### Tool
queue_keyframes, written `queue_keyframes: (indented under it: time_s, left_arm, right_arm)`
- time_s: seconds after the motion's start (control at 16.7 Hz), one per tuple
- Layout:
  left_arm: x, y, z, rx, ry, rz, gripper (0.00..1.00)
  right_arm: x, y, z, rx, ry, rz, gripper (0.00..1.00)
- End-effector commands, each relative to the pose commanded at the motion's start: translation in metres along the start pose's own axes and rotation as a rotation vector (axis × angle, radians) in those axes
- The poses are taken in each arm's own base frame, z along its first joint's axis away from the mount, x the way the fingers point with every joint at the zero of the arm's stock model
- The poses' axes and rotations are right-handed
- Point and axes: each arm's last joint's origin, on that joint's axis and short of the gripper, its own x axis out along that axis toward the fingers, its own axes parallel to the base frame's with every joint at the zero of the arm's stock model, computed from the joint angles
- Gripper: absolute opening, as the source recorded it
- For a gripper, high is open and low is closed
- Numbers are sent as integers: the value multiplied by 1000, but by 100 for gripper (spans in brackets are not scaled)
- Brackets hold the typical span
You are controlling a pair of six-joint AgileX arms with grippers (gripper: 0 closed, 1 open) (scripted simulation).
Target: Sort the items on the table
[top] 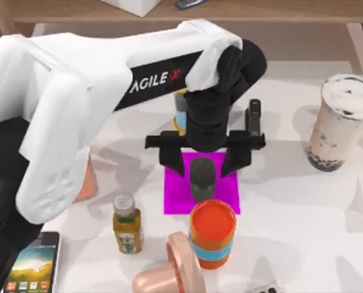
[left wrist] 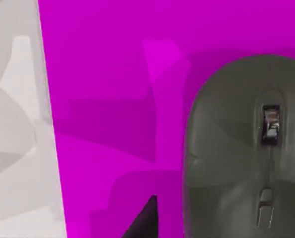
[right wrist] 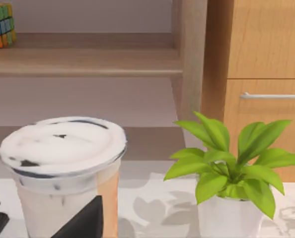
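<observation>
Over the magenta square mat [top: 227,194], left pincer [top: 202,165] gapes wide astride the dark grey oval mouse [top: 202,178], not gripping. Mouse lies flat on mat.

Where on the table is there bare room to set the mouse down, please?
The widest free patch of the table lies between the magenta mat and the milk tea cup, reaching toward the near edge. It is crowded around the mat: the open left gripper straddles the mouse, with the orange cup, bottle and smartphone near.
</observation>
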Motion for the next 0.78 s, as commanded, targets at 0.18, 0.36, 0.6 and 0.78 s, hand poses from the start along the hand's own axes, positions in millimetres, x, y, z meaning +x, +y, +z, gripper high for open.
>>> queue_keyframes:
  time_s: [0.18, 0.36, 0.6, 0.78]
  left_arm:
    - [0, 0, 0, 0, 0, 0, 100]
    - [0, 0, 0, 0, 0, 0, 100]
    - [0, -1, -1, 2, 0, 0, 100]
    - [-8, 4, -3, 4, -6, -7, 100]
  right_arm:
    - [0, 0, 0, 0, 0, 0, 100]
    - [0, 0, 0, 0, 0, 0, 100]
    - [0, 0, 0, 0, 0, 0, 100]
    - [0, 0, 0, 0, 0, 0, 100]
